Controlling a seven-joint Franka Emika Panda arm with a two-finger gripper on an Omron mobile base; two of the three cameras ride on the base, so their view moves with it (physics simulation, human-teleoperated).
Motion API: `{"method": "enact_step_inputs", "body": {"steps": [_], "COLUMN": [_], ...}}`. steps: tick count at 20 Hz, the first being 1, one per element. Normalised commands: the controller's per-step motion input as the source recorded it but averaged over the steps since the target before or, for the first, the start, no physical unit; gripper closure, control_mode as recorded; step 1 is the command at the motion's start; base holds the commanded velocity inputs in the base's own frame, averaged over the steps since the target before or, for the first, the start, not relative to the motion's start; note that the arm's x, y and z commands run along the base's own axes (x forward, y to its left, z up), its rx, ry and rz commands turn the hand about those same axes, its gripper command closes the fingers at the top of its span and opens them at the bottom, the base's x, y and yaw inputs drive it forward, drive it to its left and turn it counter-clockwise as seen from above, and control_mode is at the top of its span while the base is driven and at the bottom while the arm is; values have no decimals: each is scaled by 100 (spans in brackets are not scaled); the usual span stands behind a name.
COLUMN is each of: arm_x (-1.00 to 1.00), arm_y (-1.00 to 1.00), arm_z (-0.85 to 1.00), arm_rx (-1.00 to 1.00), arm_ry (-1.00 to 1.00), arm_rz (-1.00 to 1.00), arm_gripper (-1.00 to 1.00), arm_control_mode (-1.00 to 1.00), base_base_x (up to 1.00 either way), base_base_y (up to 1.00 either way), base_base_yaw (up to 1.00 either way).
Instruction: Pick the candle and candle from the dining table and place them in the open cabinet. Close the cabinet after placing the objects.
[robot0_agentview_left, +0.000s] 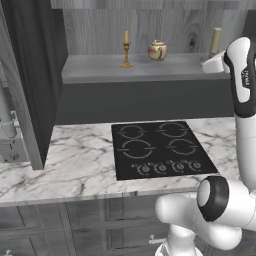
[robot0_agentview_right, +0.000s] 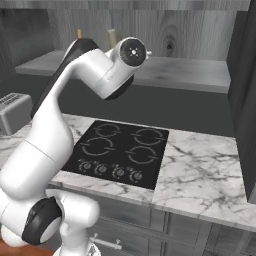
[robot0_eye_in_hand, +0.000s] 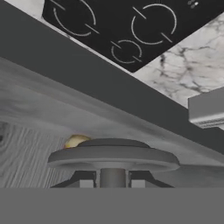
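**Second candle at the cabinet shelf, first one already standing there**

The open cabinet (robot0_agentview_left: 150, 67) shows its grey wood-grain shelf above the marble surface (robot0_agentview_left: 65, 165) with the black cooktop (robot0_agentview_left: 160, 149). On the shelf, toward its left end, the thin yellow taper in the gold candlestick (robot0_agentview_left: 126, 49) stands upright. Just beside it, toward the middle of the shelf, sits the round cream-and-gold jar (robot0_agentview_left: 157, 50), apart from the candlestick.

Near the middle of the shelf the stubby pale-olive candle (robot0_agentview_left: 215, 41) stands a little tilted, at the end of the white arm. In the hand view its round grey metal base (robot0_eye_in_hand: 113, 156) lies directly over the two finger tips of the gripper (robot0_eye_in_hand: 112, 183), which are closed narrowly on the stem under this base. Whether the base already touches the shelf, I cannot tell.

The dark cabinet door (robot0_agentview_left: 30, 75) stands open at the left edge of the surface. A grey toaster (robot0_agentview_right: 14, 112) is on the surface, left of the cooktop.
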Motion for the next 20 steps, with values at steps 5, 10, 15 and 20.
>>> {"method": "enact_step_inputs", "body": {"steps": [5,10,15,20], "arm_x": [39,32,30,36], "arm_y": [0,0,-1,0], "arm_z": [0,0,0,0], "arm_rx": [4,11,9,0], "arm_ry": [1,0,4,10], "arm_rz": [0,0,0,0], "arm_gripper": [100,100,100,100], "arm_control_mode": [-100,-100,-100,-100], "base_base_x": [0,0,0,0], "base_base_y": [0,0,0,0], "base_base_yaw": [0,0,0,0]}}
